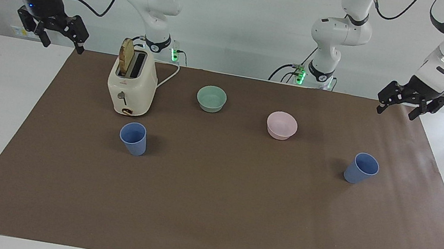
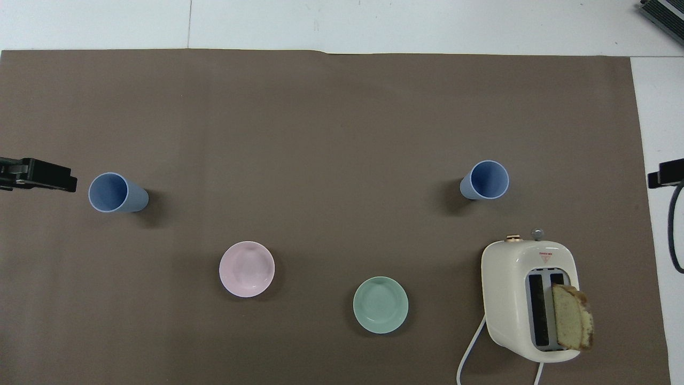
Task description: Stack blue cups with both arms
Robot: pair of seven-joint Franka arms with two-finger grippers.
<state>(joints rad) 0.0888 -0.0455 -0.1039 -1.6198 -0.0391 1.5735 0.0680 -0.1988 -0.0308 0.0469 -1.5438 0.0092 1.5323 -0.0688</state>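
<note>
Blue cups not yet stacked: both upright on the brown mat, well apart, neither held. Nothing done; both pickups and the nesting remain, by my reading.

Right gripper [image 1: 62,38]: fingers apart, empty, over the mat's edge at its arm's end. Cream toaster [image 1: 131,84], glossy, rounded, a bread slice standing in one slot. First blue cup [image 1: 133,138] just beside it, farther from the robots; matte plastic, tapered, handleless. Mint bowl [image 1: 211,98], pink bowl [image 1: 281,125]: shallow, smooth. Second blue cup [image 1: 361,168] toward the left arm's end. Left gripper [image 1: 397,107]: fingers apart, empty, raised over the mat's side.

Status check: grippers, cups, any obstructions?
Left gripper and right gripper open, raised, empty. Blue cups upright, apart, unstacked. Toaster beside one cup.
</note>
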